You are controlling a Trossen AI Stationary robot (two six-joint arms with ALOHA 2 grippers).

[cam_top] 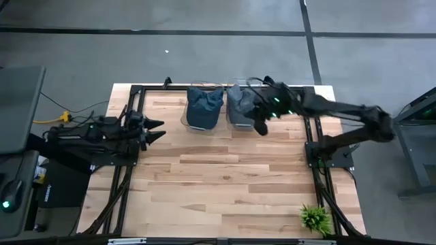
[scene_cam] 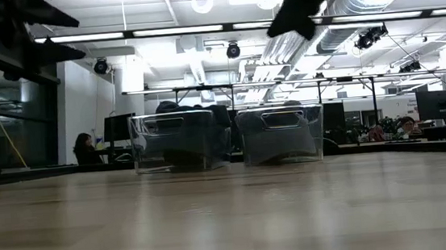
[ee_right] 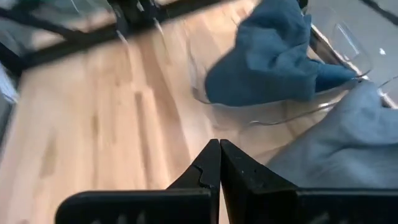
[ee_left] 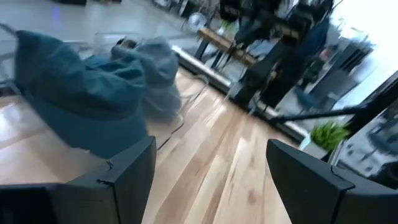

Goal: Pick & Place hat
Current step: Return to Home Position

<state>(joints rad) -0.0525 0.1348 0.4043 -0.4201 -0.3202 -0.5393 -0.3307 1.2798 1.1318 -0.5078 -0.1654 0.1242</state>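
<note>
Both caps are home: the blue cap (cam_top: 204, 109) sits in the left transparent bin (scene_cam: 145, 144), and the gray cap (cam_top: 238, 105) is in the right transparent bin (scene_cam: 314, 129) just beside it. The right gripper (cam_top: 261, 126) hangs over that bin's right-hand edge, fingers pressed together on nothing, with the gray cap right below its tips. Its arm reaches in from the table's right side, so the way out looks to be up and back along that line, clear of the bin wall. The left gripper (cam_top: 158, 129) waits well off to the left, fingers spread and empty, pointing toward the blue cap
</note>
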